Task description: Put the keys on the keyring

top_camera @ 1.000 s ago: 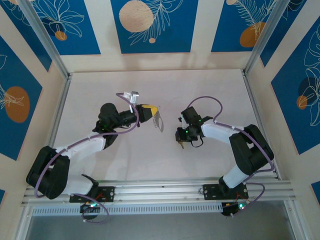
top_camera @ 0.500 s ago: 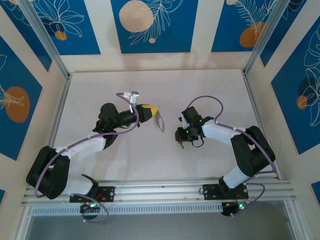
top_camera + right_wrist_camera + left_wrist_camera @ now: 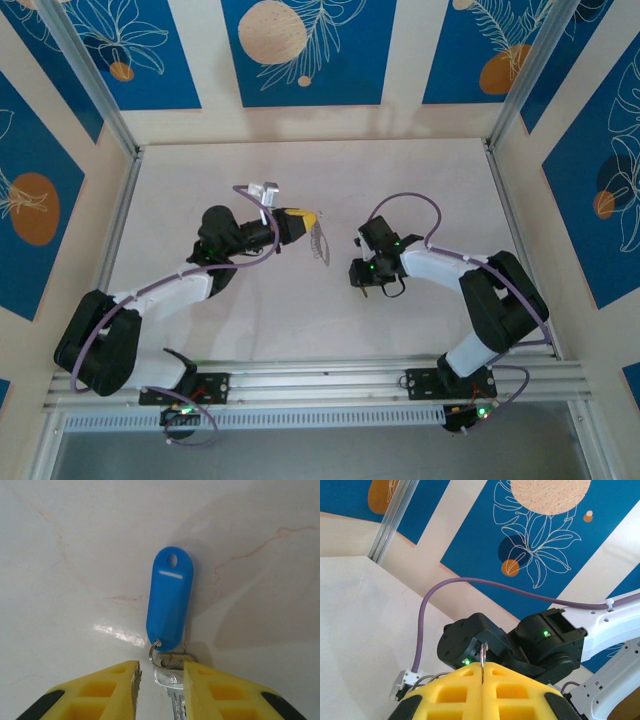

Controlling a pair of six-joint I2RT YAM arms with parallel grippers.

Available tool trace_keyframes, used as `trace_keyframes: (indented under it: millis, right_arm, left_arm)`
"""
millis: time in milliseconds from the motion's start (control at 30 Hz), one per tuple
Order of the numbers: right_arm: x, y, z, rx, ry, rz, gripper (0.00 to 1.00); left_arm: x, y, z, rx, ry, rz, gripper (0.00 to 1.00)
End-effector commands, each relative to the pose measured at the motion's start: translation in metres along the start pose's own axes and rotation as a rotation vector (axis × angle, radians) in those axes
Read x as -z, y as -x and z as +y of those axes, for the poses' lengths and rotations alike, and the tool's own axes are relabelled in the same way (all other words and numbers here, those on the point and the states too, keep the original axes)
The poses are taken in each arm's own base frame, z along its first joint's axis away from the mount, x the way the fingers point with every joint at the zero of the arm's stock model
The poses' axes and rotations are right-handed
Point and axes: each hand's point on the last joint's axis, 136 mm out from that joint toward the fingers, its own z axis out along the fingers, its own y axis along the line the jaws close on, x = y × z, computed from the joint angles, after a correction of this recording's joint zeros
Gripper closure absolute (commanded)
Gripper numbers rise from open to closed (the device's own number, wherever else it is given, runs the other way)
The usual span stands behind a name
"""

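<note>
Blue plastic oval tag with small silver key point(image 3: 170, 605) lying on pale marbled table point(image 3: 60, 555) between right gripper point(image 3: 161, 672) jaws, just parted wider. Flat grey metal keyring point(image 3: 319, 245) pinched in closed left gripper point(image 3: 482, 671), turned edge-on since. Regrasp likely before threading.

Nothing can be read; the blue key tag point(image 3: 170, 600) bears just a plain white line.
</note>
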Motion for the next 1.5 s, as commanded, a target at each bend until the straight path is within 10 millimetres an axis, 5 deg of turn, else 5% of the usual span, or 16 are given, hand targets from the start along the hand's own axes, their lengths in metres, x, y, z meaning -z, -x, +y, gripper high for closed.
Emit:
trace_keyframes:
  millis: [0, 567, 967, 1100, 1467]
  right_arm:
    - [0.0, 0.006, 0.001, 0.029, -0.024, -0.001, 0.7]
    - [-0.005, 0.01, 0.003, 0.036, -0.024, 0.002, 0.74]
    - [-0.001, 0.01, -0.001, 0.037, -0.043, -0.003, 0.91]
    - [0.004, 0.012, -0.002, 0.037, -0.044, -0.013, 1.0]
    - [0.046, 0.029, 0.005, -0.026, 0.133, -0.13, 1.0]
  left_arm:
    - [-0.005, 0.02, -0.016, -0.07, -0.05, -0.044, 1.0]
    - [-0.004, 0.02, -0.016, -0.07, -0.05, -0.046, 1.0]
    - [-0.004, 0.02, -0.017, -0.07, -0.05, -0.046, 1.0]
    - [-0.004, 0.02, -0.017, -0.07, -0.051, -0.048, 1.0]
    - [-0.003, 0.02, -0.018, -0.072, -0.052, -0.047, 1.0]
